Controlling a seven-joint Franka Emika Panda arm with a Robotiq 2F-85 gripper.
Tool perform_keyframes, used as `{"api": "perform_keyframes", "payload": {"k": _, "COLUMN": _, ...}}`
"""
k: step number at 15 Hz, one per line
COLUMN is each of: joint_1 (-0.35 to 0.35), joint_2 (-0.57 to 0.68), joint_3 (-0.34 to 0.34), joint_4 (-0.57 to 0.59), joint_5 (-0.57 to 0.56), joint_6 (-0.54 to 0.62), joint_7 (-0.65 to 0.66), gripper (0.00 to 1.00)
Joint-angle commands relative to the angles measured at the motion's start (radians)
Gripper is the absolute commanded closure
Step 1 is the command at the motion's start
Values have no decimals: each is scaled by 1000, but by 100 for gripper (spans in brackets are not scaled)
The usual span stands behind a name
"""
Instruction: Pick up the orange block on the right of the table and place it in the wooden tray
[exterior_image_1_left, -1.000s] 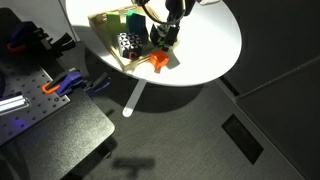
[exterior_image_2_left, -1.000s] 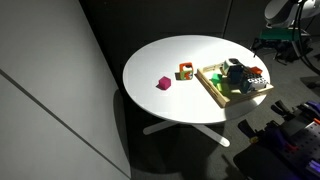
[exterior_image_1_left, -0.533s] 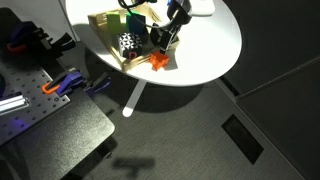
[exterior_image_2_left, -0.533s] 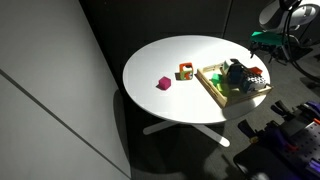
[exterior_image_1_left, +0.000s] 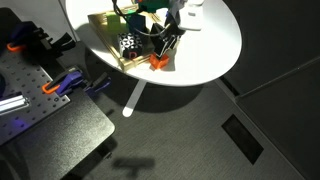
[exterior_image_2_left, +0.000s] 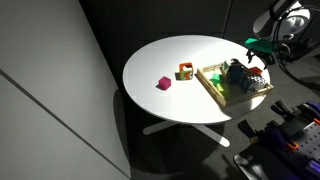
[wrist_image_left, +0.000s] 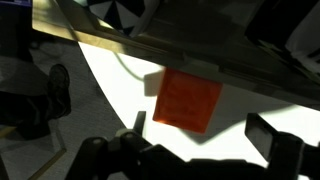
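The orange block (exterior_image_1_left: 158, 62) lies on the white table (exterior_image_1_left: 215, 45) near its edge, just outside the wooden tray (exterior_image_1_left: 104, 22). In the wrist view the orange block (wrist_image_left: 188, 100) lies flat on the table beside the tray's wooden rim (wrist_image_left: 120, 42). My gripper (exterior_image_1_left: 166, 45) hangs just above the block, open and empty. In the wrist view its two dark fingers (wrist_image_left: 200, 138) are spread wide, with the block ahead of the gap between them. In an exterior view the gripper (exterior_image_2_left: 256, 62) is at the tray's (exterior_image_2_left: 212, 88) far right side.
The tray holds a black-and-white patterned cube (exterior_image_1_left: 126, 43), a green block (exterior_image_1_left: 133, 18) and other blocks. A pink block (exterior_image_2_left: 163, 84) and an orange-rimmed block (exterior_image_2_left: 186, 71) lie on the table beside the tray. Dark equipment with orange clamps (exterior_image_1_left: 62, 84) stands by the table.
The arm has swung over and the gripper has come down closer to the orange block. The block and the tray have not moved.
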Motion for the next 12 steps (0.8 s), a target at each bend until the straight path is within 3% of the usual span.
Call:
{"api": "perform_keyframes", "payload": {"k": 1, "joint_1": -8, "joint_2": 38, "joint_3": 15, "joint_4": 39, "joint_5": 45, "joint_6": 16, "joint_7": 8, "gripper": 0}}
{"api": "perform_keyframes", "payload": {"k": 12, "joint_1": 4, "joint_2": 81, "joint_3": 18, "joint_4": 59, "joint_5": 67, "joint_6": 14, "joint_7": 16, "gripper": 0}}
